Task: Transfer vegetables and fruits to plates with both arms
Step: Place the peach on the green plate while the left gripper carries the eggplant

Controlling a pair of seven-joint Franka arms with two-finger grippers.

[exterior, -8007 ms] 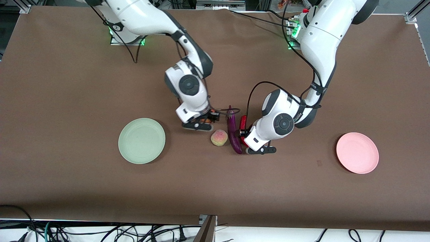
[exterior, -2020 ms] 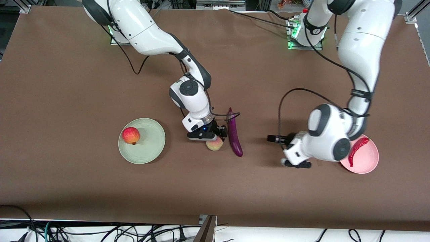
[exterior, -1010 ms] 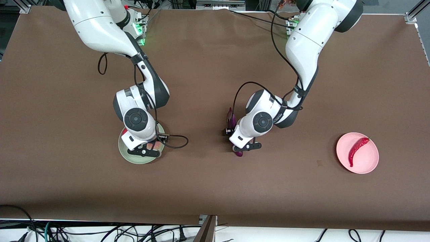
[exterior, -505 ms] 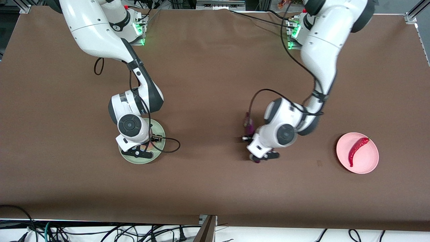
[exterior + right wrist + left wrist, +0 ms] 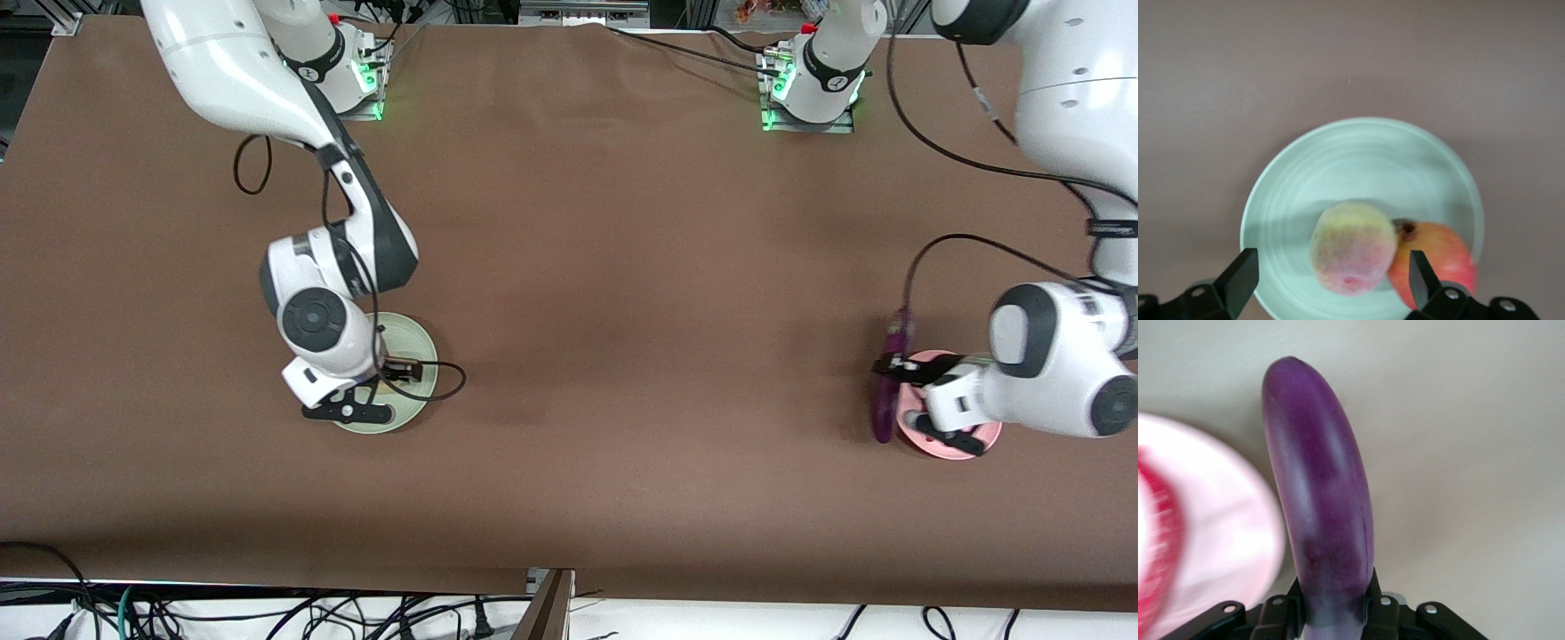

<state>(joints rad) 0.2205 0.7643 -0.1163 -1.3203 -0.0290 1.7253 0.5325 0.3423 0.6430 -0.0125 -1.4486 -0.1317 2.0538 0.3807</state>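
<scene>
My left gripper is shut on the purple eggplant near its pale cap. It holds the eggplant in the air over the rim of the pink plate that faces the right arm's end. The red chili pepper lies on the pink plate; the left arm hides it in the front view. My right gripper hangs open over the mint green plate, its fingers apart on either side of the peach. The peach rests on that plate, touching the red apple-like fruit. In the front view the right wrist covers both fruits on the green plate.
The brown table cloth spreads between the two plates. A black cable loop hangs from the right wrist beside the green plate. Cables lie along the table's front edge.
The left arm carried the eggplant from the table's middle to the pink plate's edge. The right gripper opened and let the peach go onto the green plate.
</scene>
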